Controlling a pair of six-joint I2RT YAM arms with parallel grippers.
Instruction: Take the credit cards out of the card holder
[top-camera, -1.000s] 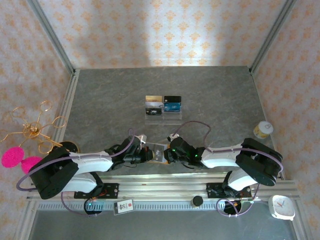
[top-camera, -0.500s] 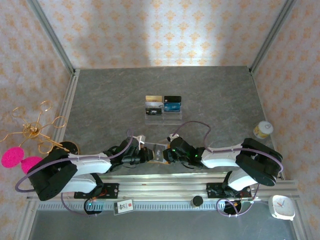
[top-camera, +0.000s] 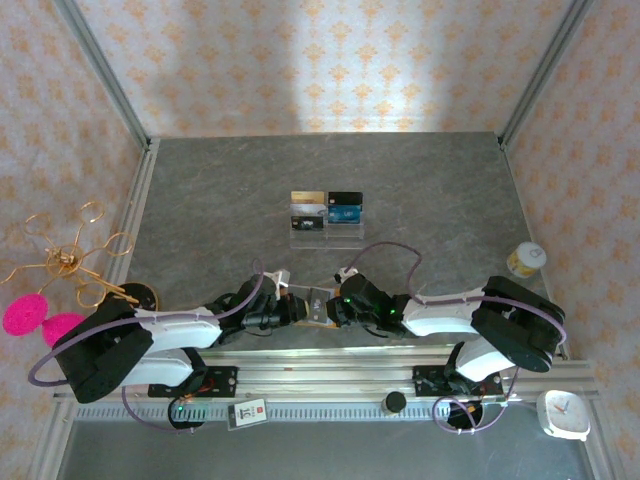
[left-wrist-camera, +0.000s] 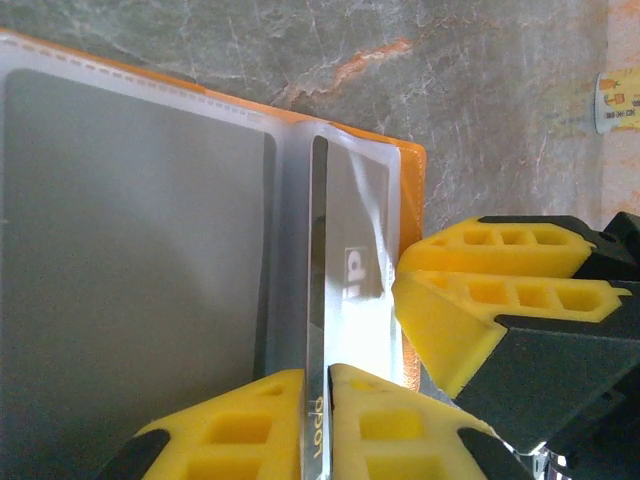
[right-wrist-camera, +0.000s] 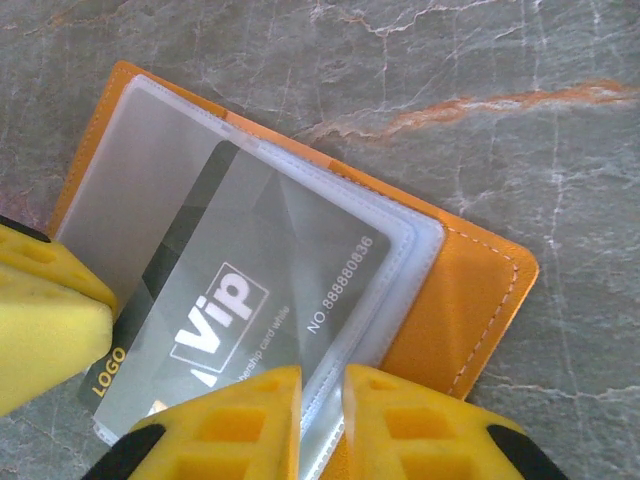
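Observation:
The tan-orange card holder (right-wrist-camera: 462, 300) lies open on the grey table near the front edge (top-camera: 316, 304), its clear sleeves fanned out. A grey "VIP" credit card (right-wrist-camera: 262, 288) sits partly in a sleeve. In the left wrist view it shows edge-on (left-wrist-camera: 318, 250). My left gripper (left-wrist-camera: 318, 378) is shut on that card's "LOGO" end, coming in from the left (top-camera: 296, 308). My right gripper (right-wrist-camera: 322, 388) is part open at the sleeve edges of the card holder, from the right (top-camera: 334, 310). More credit cards (top-camera: 327, 206) stand further back.
A clear acrylic stand (top-camera: 327, 232) holds those cards at mid-table. A white-lidded yellow jar (top-camera: 525, 260) sits at the right edge, and a gold wire rack (top-camera: 70, 260) with pink pads stands just inside the left wall. The aluminium rail (top-camera: 330, 372) runs just in front of the grippers.
Both grippers stay at the card holder. The left gripper and the holder's leaves have shifted slightly; the holder looks narrower from above than a second ago.

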